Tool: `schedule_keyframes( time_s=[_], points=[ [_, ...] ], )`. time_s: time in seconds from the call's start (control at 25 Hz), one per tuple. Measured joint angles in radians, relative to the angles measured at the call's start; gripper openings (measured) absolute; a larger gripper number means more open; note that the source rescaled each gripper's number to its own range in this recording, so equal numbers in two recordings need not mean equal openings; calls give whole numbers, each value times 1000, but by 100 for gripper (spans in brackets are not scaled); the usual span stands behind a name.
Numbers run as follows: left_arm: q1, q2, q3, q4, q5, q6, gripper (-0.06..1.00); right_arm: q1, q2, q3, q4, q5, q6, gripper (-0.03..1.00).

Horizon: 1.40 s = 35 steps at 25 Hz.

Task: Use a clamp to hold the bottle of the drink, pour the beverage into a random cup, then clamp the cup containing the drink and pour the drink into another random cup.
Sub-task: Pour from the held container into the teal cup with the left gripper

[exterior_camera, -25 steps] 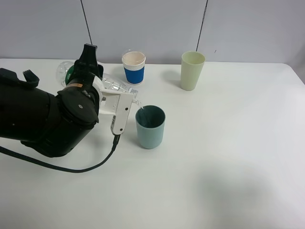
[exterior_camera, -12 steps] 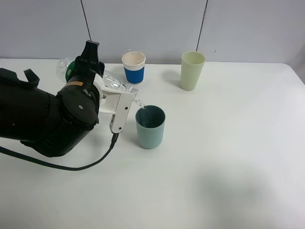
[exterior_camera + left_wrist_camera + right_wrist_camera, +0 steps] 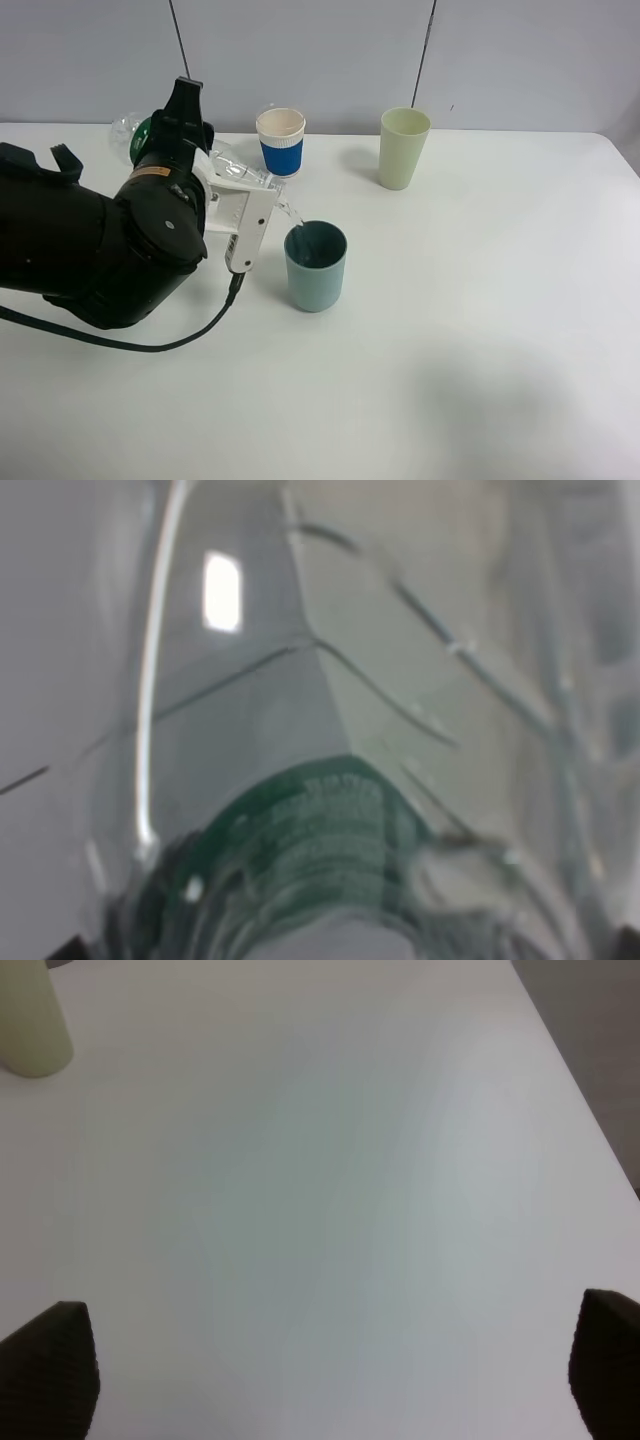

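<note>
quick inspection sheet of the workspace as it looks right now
surface: white table, no spill seen
job's things: bottle tipped, beverage streaming into upright teal cup; white cup with blue sleeve upright behind
clutter: pale green cup upright at the back
grippers: left gripper shut on bottle; right gripper open over bare table
cables: black cable trails on the table by the left arm
surroundings: grey wall panels behind

Bottle [image 3: 238, 172] clear, green label; tumbler [image 3: 316, 278] teal; paper cup [image 3: 281, 152] white, ridged blue sleeve; tapered cup [image 3: 402, 150] pale green.
</note>
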State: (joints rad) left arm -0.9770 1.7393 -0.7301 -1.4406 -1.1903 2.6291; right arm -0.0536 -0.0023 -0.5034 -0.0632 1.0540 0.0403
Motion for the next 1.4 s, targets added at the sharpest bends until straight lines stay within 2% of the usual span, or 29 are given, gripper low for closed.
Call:
schedule_keyframes(
  time_s=[0.68, 0.84, 1.4],
  points=[
    [0, 0, 0, 63, -14, 4, 6, 0, 0, 0, 0, 0, 0, 100],
    [0, 0, 0, 67, -14, 37, 6, 0, 0, 0, 0, 0, 0, 100],
    [0, 0, 0, 172, -14, 51, 6, 0, 0, 0, 0, 0, 0, 100]
  ],
)
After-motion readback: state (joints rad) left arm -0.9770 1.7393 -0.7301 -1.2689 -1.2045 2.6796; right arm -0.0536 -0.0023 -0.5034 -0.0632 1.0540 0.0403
